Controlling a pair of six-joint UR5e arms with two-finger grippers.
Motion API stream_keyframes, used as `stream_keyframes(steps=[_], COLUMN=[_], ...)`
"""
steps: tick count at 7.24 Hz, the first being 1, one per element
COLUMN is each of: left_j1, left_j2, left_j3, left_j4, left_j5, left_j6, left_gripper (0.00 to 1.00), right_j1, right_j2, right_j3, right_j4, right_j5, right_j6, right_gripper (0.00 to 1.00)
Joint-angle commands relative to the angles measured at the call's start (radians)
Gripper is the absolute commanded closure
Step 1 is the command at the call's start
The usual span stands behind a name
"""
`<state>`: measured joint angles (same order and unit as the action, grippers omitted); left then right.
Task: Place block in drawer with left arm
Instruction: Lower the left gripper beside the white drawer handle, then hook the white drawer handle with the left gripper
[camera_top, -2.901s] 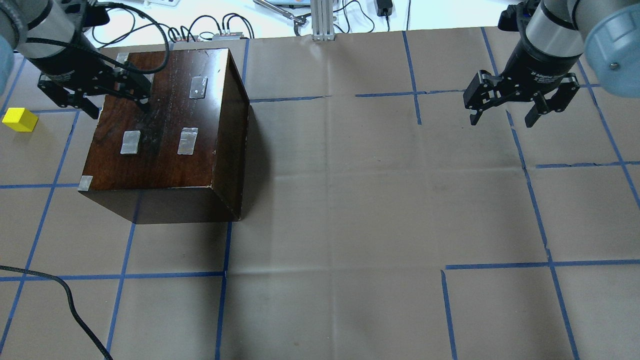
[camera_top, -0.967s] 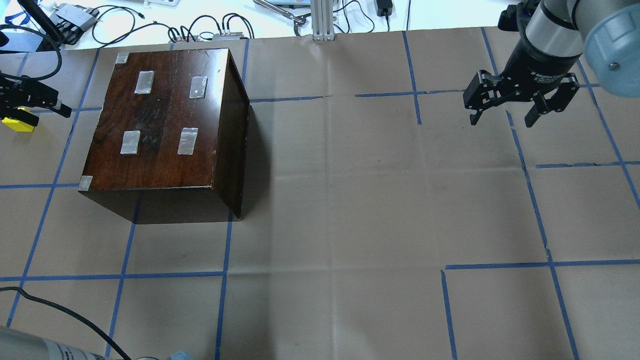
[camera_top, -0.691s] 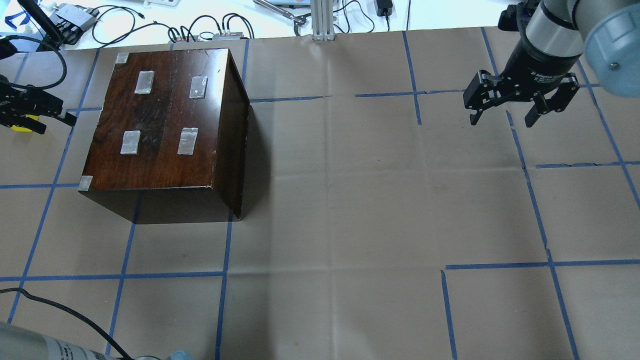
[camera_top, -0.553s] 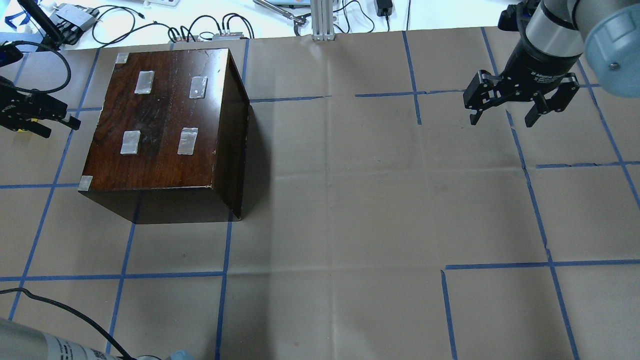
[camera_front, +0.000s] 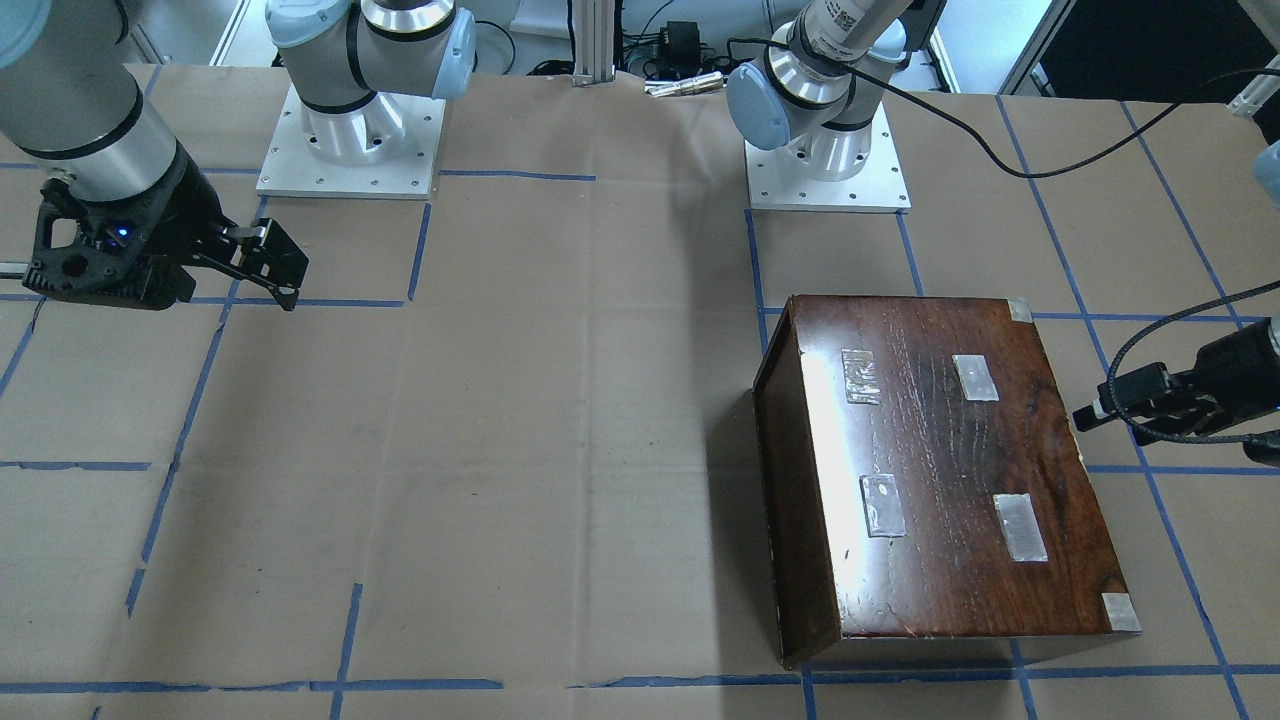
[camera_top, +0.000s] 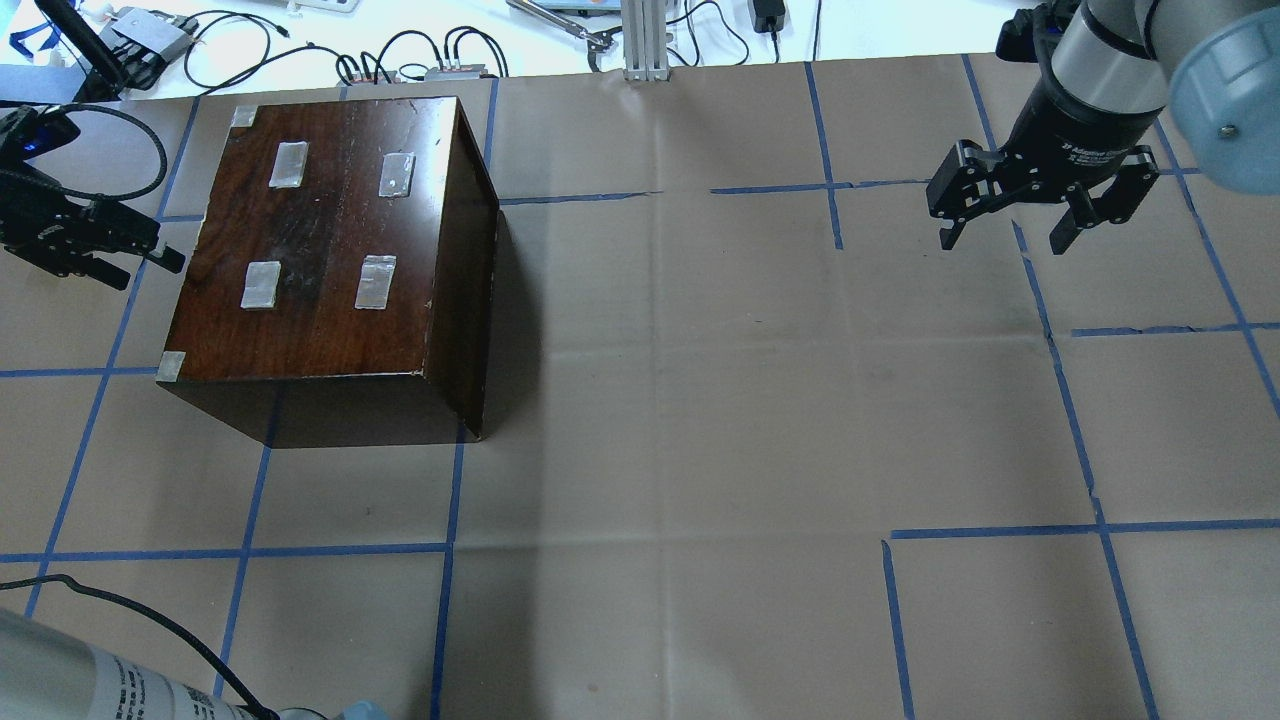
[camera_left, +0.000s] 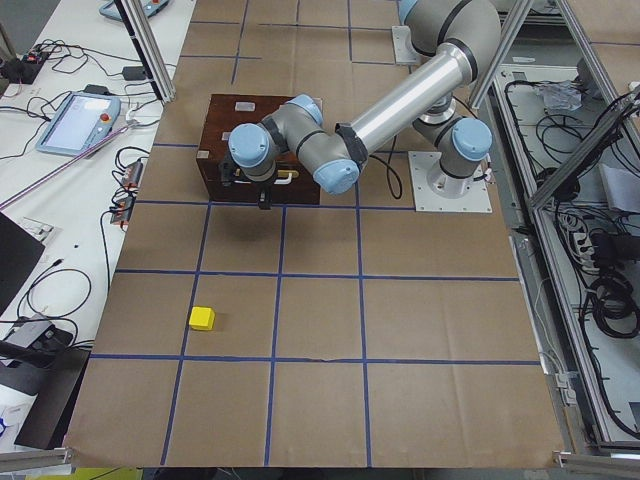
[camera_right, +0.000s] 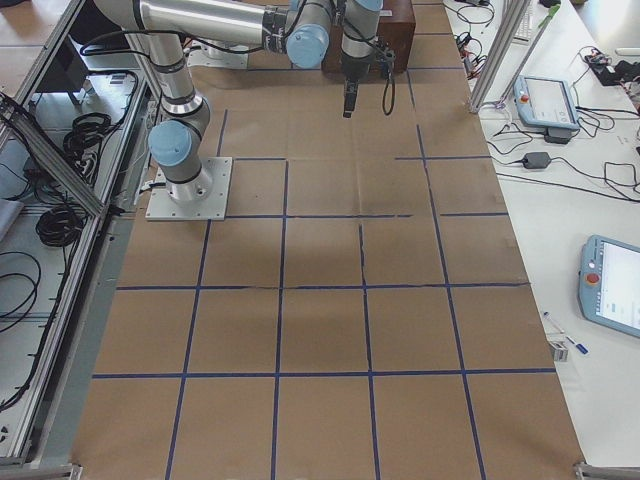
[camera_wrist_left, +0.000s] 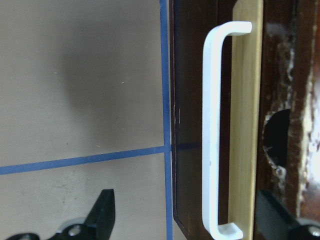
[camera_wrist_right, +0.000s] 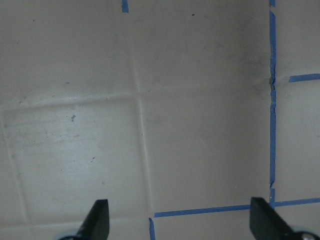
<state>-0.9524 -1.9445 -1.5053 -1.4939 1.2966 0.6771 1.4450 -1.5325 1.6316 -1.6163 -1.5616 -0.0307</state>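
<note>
On the paper-covered table (camera_top: 700, 400) the dark wooden box (camera_top: 320, 250) stands with its drawer (camera_wrist_left: 285, 75) pushed in, so whatever it holds is hidden. The left gripper (camera_wrist_left: 189, 212) faces the drawer front, fingers spread wide and empty, with the white handle (camera_wrist_left: 212, 125) lined up between them. The right gripper (camera_top: 1002, 240) hangs wide open, far off. The yellow block (camera_left: 202, 318) lies on the table, well apart from the left fingers.

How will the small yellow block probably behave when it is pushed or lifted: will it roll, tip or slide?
The block looks like a cube resting flat on one face, so it will probably slide rather than roll or tip. It is small beside the wooden box, so it is likely light.
</note>
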Motion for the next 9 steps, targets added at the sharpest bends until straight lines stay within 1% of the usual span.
stream_keyframes(steps=[1,3,9], left_j1=[-0.003,-0.005,-0.008], left_j2=[-0.020,-0.040,-0.074], left_j3=[-0.003,0.000,0.004], left_j4=[0.004,0.008,0.075], left_j5=[0.003,0.004,-0.016], left_j6=[-0.002,-0.001,-0.005], left_gripper=[0.01,0.01,0.01], right_j1=[0.000,0.000,0.000], right_j2=[0.000,0.000,0.000], right_j3=[0.001,0.001,0.001], right_j4=[-0.001,-0.001,0.000], right_j5=[0.000,0.000,0.000], right_j6=[0.000,0.001,0.000], right_gripper=[0.00,0.00,0.00])
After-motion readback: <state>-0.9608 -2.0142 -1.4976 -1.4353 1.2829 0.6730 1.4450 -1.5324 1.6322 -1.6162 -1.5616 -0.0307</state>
